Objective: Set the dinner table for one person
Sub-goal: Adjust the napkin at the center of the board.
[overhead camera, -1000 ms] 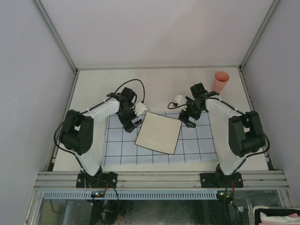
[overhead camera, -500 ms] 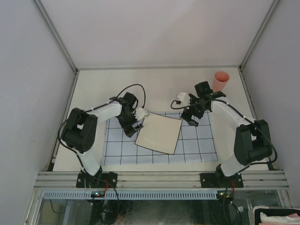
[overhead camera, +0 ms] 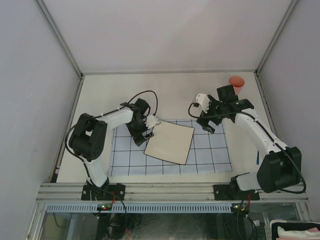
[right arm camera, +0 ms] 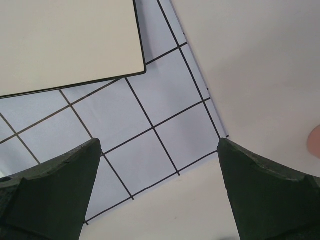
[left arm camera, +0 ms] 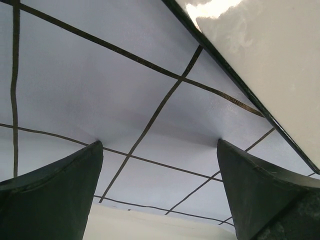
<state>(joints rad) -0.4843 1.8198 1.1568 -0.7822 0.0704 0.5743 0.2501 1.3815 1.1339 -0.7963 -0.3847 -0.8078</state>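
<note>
The dinner table [overhead camera: 175, 92] is an off-white surface with a light-blue grid cloth [overhead camera: 125, 160] at its near middle. A square off-white plate [overhead camera: 170, 142] with a dark rim lies skewed on the cloth. My left gripper [overhead camera: 141, 134] is open at the plate's left corner, its fingertips [left arm camera: 95, 150] down on the cloth [left arm camera: 100, 90] and the plate's edge [left arm camera: 260, 65] beside them. My right gripper [overhead camera: 206, 123] is open and empty above the cloth's far right corner [right arm camera: 165, 125], with the plate [right arm camera: 65, 40] off to one side.
A pink cup [overhead camera: 236, 84] stands at the table's back right, partly behind my right wrist; its rim shows at the edge of the right wrist view [right arm camera: 315, 141]. Grey rails and pale walls bound the table on three sides.
My right arm has stretched out to the right and back, its wrist now closer to the pink cup. My left arm has folded in slightly, with the gripper staying at the plate's left corner.
</note>
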